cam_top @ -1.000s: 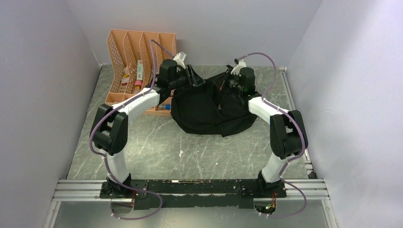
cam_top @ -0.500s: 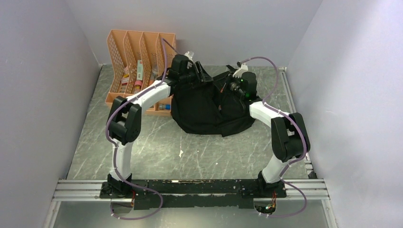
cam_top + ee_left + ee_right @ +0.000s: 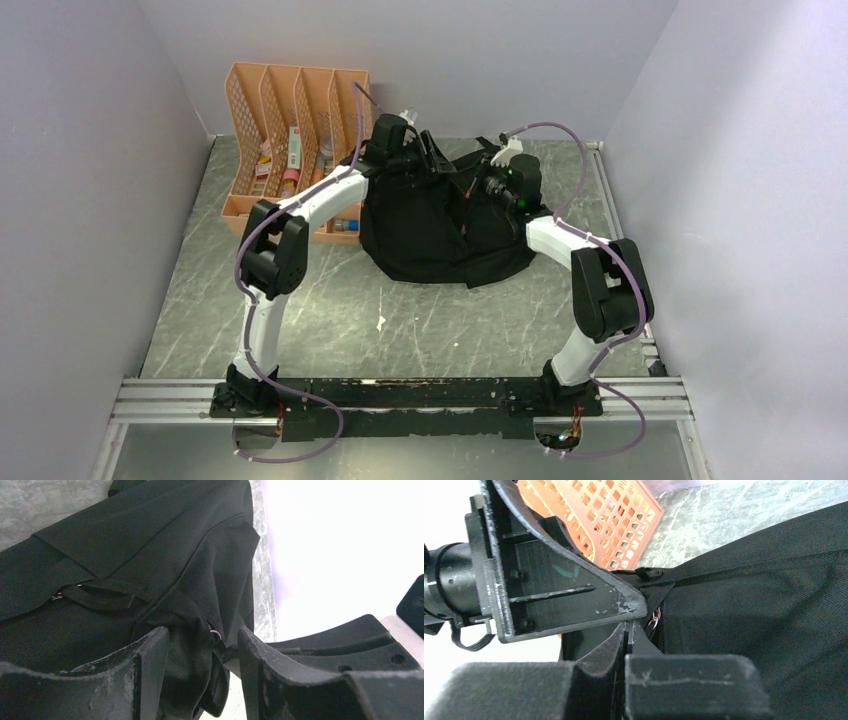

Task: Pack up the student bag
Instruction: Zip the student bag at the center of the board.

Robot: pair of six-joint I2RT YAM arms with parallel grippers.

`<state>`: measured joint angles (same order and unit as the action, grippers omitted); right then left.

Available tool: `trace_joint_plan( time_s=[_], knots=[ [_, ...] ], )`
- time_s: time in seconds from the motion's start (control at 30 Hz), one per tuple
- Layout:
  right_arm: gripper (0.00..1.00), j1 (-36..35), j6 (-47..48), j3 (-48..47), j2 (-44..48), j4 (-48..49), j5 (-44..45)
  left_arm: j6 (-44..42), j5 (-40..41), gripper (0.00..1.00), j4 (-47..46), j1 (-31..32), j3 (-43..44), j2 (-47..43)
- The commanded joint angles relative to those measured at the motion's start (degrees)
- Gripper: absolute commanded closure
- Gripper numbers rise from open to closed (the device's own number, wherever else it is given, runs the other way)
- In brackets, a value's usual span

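at far left the orange rack (image 3: pixel 290 140) holds supplies, so packing looks unfinished. the black bag (image 3: pixel 440 235) lies far centre. left gripper (image 3: pixel 200 645) gapes around a fabric fold; both wrist views show the right gripper (image 3: pixel 629 630) pinched on bag cloth.

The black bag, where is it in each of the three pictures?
Top external: the black bag lies on the table at centre, beside the orange file rack.
Left wrist: it fills the left and middle, with a fold between the left gripper fingers.
Right wrist: it covers the right side, behind the right gripper.
Shared landmark: the small metal ring on the bag's edge shows in both wrist views, at and.
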<state>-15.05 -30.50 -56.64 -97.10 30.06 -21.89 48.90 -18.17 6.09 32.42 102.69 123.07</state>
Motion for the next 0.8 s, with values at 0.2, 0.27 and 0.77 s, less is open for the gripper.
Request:
trace_joint_plan(
  time_s=[0.2,0.27,0.77],
  knots=[
    [1.00,0.17,0.90,0.36,3.10,0.59,-2.00,-4.83,-1.50,0.75,2.61,0.95,2.32,3.58],
    [1.00,0.19,0.65,0.11,3.23,-0.81,-1.94,-6.40,-1.38,0.87,3.29,0.89,2.57,3.73],
    [1.00,0.19,1.31,-0.94,4.37,-11.92,-7.63,-5.29,-2.17,0.95,3.43,-3.09,10.50,5.76]
  ],
)
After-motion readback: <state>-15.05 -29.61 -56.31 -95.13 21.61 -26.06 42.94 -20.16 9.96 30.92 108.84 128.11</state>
